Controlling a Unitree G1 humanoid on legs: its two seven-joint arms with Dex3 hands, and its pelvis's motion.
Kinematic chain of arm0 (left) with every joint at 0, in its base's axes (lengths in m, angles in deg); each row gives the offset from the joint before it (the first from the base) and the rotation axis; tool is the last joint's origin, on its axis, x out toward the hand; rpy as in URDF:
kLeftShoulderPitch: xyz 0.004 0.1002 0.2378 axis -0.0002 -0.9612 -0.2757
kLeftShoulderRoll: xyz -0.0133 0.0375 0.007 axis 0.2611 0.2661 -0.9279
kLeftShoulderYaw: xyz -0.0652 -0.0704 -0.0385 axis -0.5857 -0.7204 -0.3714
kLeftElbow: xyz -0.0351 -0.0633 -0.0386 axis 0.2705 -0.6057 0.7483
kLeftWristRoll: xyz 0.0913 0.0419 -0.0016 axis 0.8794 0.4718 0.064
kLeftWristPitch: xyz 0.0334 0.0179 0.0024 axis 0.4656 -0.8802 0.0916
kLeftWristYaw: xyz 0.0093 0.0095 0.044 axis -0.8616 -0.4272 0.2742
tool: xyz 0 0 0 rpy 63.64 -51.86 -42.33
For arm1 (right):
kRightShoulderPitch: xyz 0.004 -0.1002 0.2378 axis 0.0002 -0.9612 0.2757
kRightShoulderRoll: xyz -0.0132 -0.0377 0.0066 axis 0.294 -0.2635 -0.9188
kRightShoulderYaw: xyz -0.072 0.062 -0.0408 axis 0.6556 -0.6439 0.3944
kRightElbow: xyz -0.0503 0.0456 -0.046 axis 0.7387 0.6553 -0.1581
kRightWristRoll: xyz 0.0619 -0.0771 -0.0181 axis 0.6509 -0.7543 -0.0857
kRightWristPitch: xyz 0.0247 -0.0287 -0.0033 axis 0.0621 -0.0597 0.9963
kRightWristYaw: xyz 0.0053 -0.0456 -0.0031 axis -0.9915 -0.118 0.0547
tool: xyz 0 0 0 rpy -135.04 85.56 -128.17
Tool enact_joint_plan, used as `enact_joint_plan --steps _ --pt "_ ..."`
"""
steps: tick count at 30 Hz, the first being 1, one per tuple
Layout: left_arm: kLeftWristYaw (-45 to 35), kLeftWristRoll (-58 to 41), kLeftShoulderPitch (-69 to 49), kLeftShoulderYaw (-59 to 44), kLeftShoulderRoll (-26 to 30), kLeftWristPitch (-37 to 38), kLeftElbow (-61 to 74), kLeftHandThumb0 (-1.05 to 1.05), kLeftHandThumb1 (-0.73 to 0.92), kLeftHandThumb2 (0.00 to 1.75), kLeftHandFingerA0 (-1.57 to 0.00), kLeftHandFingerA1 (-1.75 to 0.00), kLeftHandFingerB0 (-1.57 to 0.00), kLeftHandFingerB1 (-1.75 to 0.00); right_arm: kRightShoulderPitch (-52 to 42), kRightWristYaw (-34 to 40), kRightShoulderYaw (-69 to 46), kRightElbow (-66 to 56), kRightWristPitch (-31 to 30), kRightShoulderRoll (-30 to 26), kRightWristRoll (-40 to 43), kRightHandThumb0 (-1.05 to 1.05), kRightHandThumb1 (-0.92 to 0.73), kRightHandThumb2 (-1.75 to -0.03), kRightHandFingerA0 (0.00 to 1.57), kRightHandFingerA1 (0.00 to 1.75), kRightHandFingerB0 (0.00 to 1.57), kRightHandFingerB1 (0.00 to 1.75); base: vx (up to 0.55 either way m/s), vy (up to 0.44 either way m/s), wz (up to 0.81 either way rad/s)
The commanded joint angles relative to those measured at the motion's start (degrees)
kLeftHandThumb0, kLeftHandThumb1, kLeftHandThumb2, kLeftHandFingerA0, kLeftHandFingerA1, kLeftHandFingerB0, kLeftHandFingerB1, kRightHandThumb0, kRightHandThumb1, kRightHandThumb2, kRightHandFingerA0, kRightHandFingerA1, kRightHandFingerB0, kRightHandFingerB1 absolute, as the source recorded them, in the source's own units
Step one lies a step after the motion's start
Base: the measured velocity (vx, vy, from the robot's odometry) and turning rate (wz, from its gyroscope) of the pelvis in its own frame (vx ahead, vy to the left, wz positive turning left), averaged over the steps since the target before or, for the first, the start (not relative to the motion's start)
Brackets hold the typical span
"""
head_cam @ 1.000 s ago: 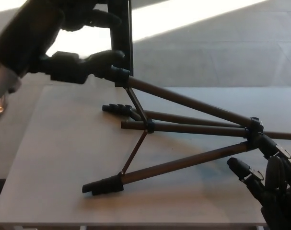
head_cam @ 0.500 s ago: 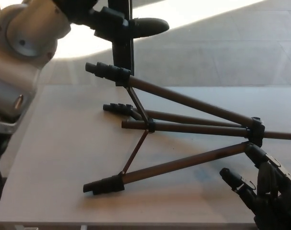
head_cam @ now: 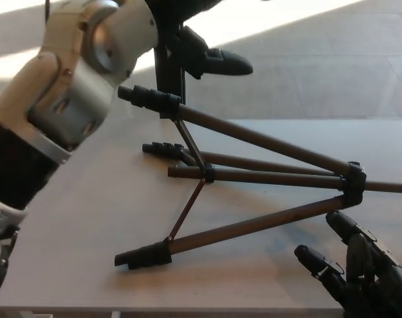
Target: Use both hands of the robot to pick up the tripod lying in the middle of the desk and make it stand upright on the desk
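The dark tripod (head_cam: pixel 253 179) lies on its side on the pale desk (head_cam: pixel 88 199), legs spread. Its hub (head_cam: pixel 353 182) is at the right. One leg's foot (head_cam: pixel 146 98) sticks up at the back left, and another foot (head_cam: pixel 142 255) rests near the front edge. My left hand (head_cam: pixel 210 58) hovers open above and just right of the raised foot, touching nothing; its white forearm (head_cam: pixel 81 86) fills the upper left. At the bottom right, just below the hub, my right hand (head_cam: pixel 359 275) is open with its fingers spread, apart from the tripod.
A black upright post (head_cam: pixel 169 73) stands behind the desk's far edge, right behind the raised foot. The desk's front edge runs along the bottom of the picture. Grey floor with a sunlit patch (head_cam: pixel 267 16) lies beyond.
My left hand has come off the raised foot and gone to the right, its forearm swinging into view. My right hand has shifted slightly left. The tripod has stayed put.
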Motion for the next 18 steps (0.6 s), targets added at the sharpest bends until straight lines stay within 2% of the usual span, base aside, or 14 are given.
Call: enact_joint_plan --steps 1,2,3,6,7,8,9,10,11,18 --pt "6.0 25.6 3.8 17.8 -5.5 6.1 -12.2 -0.81 0.6 0.59 -0.2 -0.56 -0.36 -0.41 -3.3 4.4 1.0 -0.5 -3.8 2.0 0.8 -0.8 -0.73 -0.63 0.51 0.74 0.48 0.42 0.0 0.0 0.0" --pt "6.9 26.4 4.6 18.6 -5.7 6.3 -13.7 -0.82 0.46 0.89 -0.2 -0.58 -0.31 -0.5 -3.1 4.7 0.6 -0.3 -3.9 2.3 1.3 -0.79 -0.73 -0.62 0.49 0.74 0.48 0.43 0.0 0.0 0.0" --pt "7.7 27.1 5.4 19.3 -5.8 6.3 -15.0 -0.84 0.6 0.59 -0.2 -0.57 -0.36 -0.42 -2.9 4.7 0.3 -0.1 -4.0 2.4 1.7 -0.79 -0.73 -0.62 0.49 0.72 0.48 0.43 0.0 0.0 0.0" --pt "8.9 28.6 7.3 21.6 -6.7 6.2 -18.6 -0.86 0.63 0.6 -0.22 -0.57 -0.36 -0.42 -2.5 5.5 -0.3 0.3 -4.2 2.8 2.1 -0.79 -0.71 -0.62 0.51 0.68 0.5 0.43 0.0 0.0 0.0" --pt "8.8 28.5 7.5 22.0 -7.1 6.0 -19.2 -0.86 0.62 0.6 -0.22 -0.58 -0.36 -0.43 -2.6 5.7 -0.2 0.1 -4.3 2.8 2.0 -0.77 -0.57 -0.98 0.49 0.7 0.45 0.54 0.0 0.0 0.0" --pt "8.7 28.3 7.4 22.4 -7.9 5.4 -20.3 -0.85 0.48 0.91 -0.2 -0.58 -0.32 -0.51 -2.7 5.6 0.1 -0.1 -4.3 2.6 1.8 -0.78 -0.74 -0.62 0.52 0.68 0.48 0.42 0.0 0.0 0.0" --pt "8.9 28.1 7.4 22.7 -8.3 5.2 -20.8 -0.85 0.48 0.91 -0.2 -0.58 -0.32 -0.51 -2.7 5.5 0.1 -0.2 -4.3 2.5 1.8 -0.78 -0.74 -0.62 0.52 0.68 0.48 0.42 0.0 0.0 0.0" --pt "9.2 28.3 7.3 23.1 -8.5 5.1 -21.3 -0.86 0.62 0.6 -0.22 -0.57 -0.37 -0.43 -2.8 5.1 0.4 -0.2 -4.3 2.3 1.7 -0.78 -0.74 -0.62 0.5 0.68 0.46 0.43 0.0 0.0 0.0" --pt "9.6 28.4 7.2 23.5 -8.7 5.2 -22.0 -0.83 0.47 0.91 -0.2 -0.59 -0.32 -0.52 -2.8 5.0 0.5 -0.2 -4.2 2.2 1.6 -0.78 -0.74 -0.62 0.5 0.68 0.46 0.43 0.0 0.0 0.0" --pt "12.5 30.5 7.7 27.7 -10.6 5.2 -27.8 -0.84 0.49 0.91 -0.21 -0.6 -0.29 -0.51 -3.8 4.9 1.3 -0.4 -4.3 2.6 1.7 -0.77 -0.73 -0.62 0.48 0.66 0.46 0.42 0.0 0.0 0.0"
